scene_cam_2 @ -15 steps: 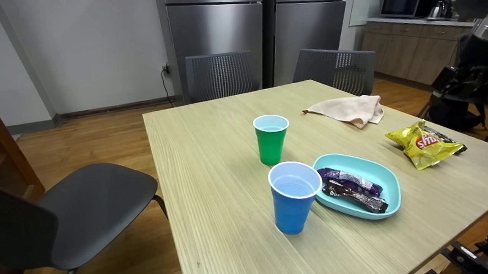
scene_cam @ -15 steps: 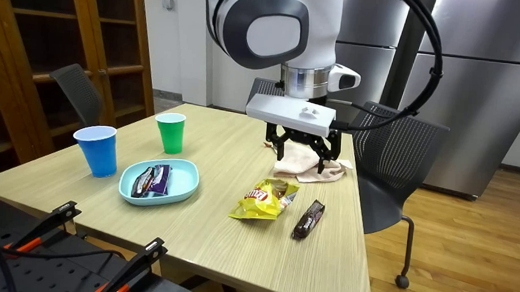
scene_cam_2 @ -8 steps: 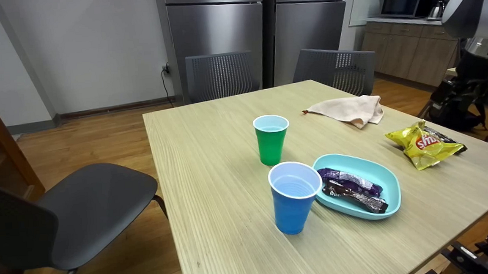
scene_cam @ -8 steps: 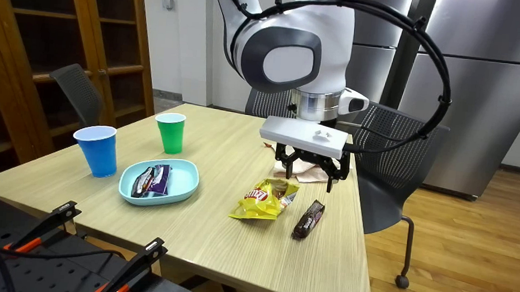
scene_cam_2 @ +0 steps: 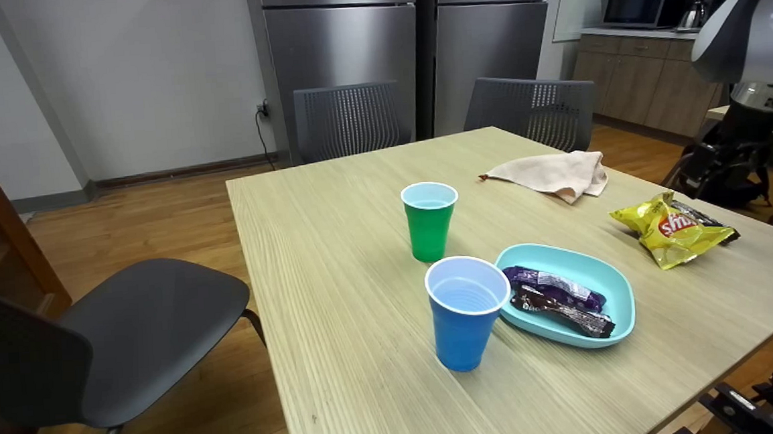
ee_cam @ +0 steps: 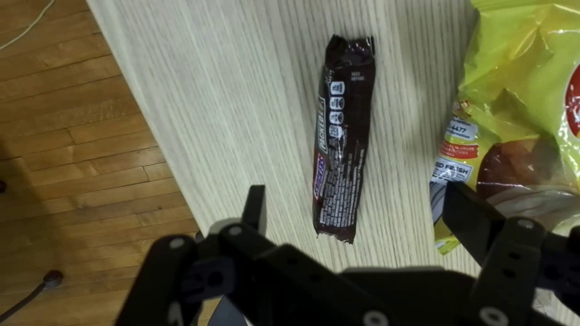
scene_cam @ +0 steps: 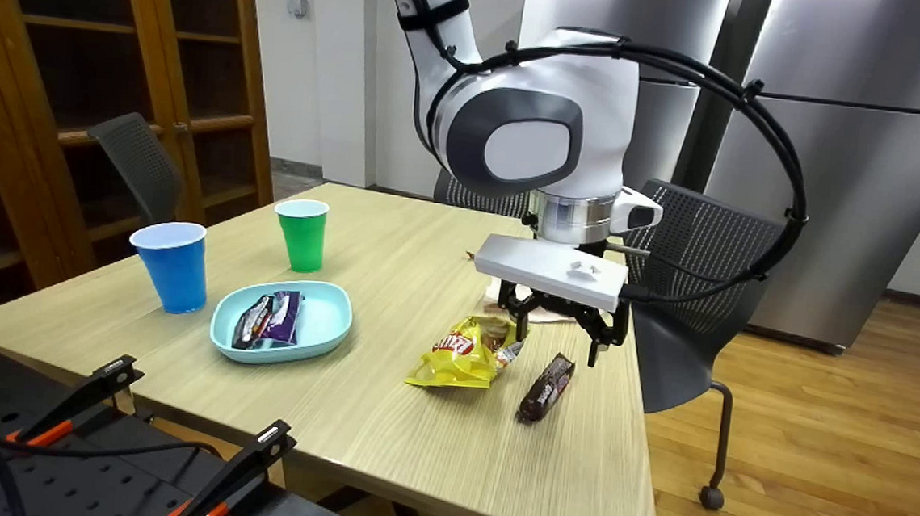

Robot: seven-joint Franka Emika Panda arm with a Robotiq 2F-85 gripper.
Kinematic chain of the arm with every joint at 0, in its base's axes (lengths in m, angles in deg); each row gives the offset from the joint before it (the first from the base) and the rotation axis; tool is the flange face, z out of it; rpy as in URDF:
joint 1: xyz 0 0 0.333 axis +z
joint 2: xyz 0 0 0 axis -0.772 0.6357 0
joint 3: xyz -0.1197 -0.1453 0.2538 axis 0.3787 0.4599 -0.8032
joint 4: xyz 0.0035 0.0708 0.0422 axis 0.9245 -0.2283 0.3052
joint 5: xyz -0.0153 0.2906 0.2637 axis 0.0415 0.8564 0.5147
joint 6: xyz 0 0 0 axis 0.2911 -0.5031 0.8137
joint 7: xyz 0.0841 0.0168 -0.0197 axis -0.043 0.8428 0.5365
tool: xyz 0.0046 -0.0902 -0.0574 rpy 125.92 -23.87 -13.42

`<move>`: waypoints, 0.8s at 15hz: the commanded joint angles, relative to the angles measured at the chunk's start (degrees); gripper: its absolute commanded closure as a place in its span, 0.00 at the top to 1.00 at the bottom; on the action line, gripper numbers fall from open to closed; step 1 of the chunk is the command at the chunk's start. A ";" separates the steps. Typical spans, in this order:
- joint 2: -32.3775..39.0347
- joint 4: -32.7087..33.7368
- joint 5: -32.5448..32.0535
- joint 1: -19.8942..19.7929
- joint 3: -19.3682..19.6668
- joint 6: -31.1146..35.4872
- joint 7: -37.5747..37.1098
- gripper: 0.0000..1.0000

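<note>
My gripper (scene_cam: 557, 346) is open and empty, pointing down above the table. In the wrist view its fingers (ee_cam: 355, 199) are wide apart, with the near end of a dark brown Snickers bar (ee_cam: 343, 136) between and ahead of them. The bar (scene_cam: 546, 388) lies on the table below the gripper, apart from it. A yellow chip bag (scene_cam: 461, 355) lies beside the bar; in the wrist view the right finger overlaps the bag's edge (ee_cam: 521, 90), and I cannot tell whether they touch. In an exterior view the bag (scene_cam_2: 672, 230) partly hides the bar (scene_cam_2: 693, 213).
A light blue tray (scene_cam: 326, 325) holds a purple-wrapped bar (scene_cam_2: 558, 287) and a brown one (scene_cam_2: 563, 310). A blue cup (scene_cam: 175, 274) and a green cup (scene_cam: 303, 239) stand near it. A pinkish cloth (scene_cam_2: 551, 173) lies behind the gripper. Chairs (scene_cam: 678, 330) stand by the table edges.
The arm has come down and toward the Snickers bar, rightward in an exterior view. The gripper has stayed open. The bar, bag, tray, cups and cloth have not moved.
</note>
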 commanded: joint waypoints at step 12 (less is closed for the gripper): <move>6.30 5.33 -13.70 -14.92 -10.33 -0.55 -7.07 1.00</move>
